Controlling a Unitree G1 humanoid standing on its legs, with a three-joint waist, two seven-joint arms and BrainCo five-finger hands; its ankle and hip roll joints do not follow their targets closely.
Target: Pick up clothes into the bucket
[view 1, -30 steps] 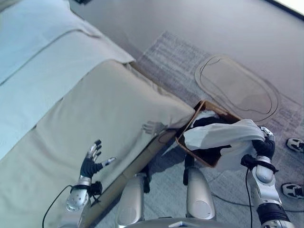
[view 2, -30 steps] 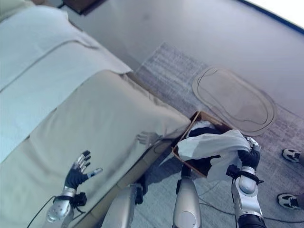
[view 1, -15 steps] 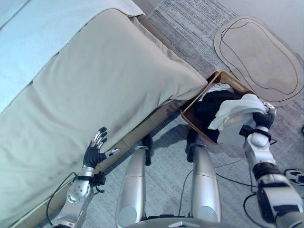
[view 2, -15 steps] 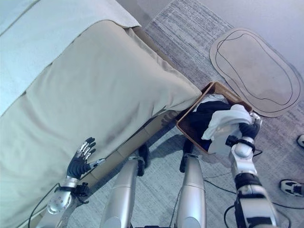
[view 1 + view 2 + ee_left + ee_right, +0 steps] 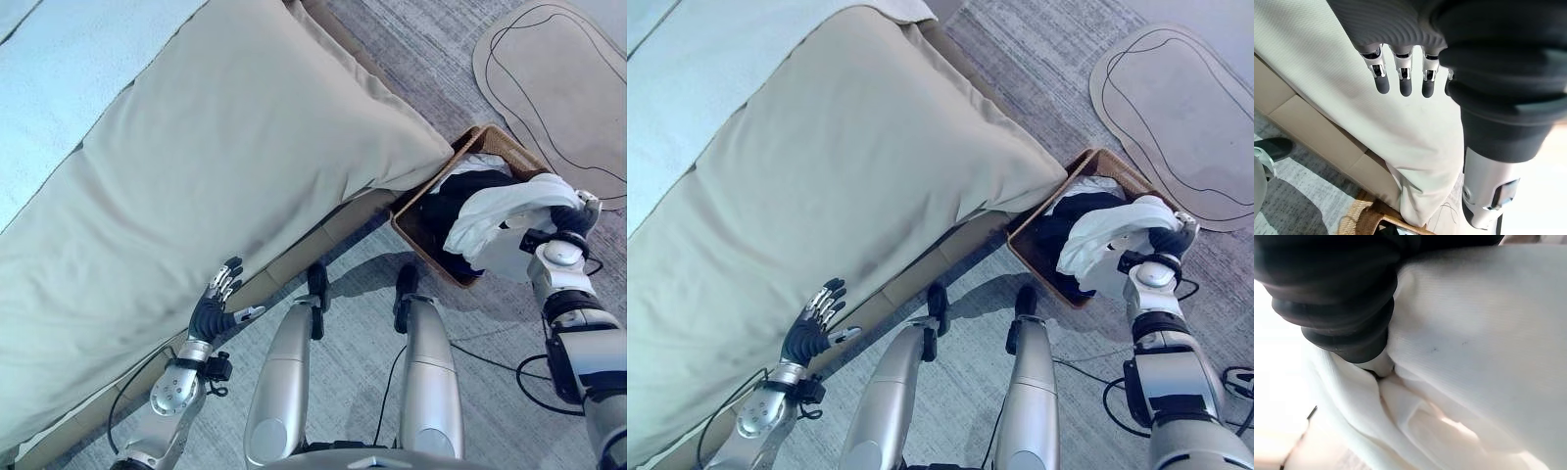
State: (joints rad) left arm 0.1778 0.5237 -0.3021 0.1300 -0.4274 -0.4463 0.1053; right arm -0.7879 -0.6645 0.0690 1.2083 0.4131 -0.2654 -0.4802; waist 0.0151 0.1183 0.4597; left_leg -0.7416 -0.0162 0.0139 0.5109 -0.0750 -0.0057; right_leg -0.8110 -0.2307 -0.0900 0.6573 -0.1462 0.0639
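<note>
The wicker bucket (image 5: 419, 217) stands on the grey carpet (image 5: 411, 59) right at the corner of the bed (image 5: 196, 166), its near rim touching the overhanging beige bedcover (image 5: 852, 166). Inside the bucket lies a dark garment (image 5: 446, 204), with a bit of white cloth behind it toward the bucket's far wall.

The right hand (image 5: 571, 217) is over the bucket's outer side, its fingers closed on a white garment (image 5: 500, 211). That garment bunches at the hand and drapes across the bucket's opening, above the dark garment, with one fold hanging down over the bucket's outer rim. In the right wrist view the white cloth (image 5: 1474, 357) is wrapped close against the hand's dark ribbed cover.

The left hand (image 5: 217, 311) is well apart from the bucket, beside the bed's long edge, its fingers (image 5: 1403, 81) straight and spread, holding nothing, with the bedcover and the bed's base beyond them.

A beige oval mat (image 5: 558, 88) lies on the carpet beyond the bucket.
</note>
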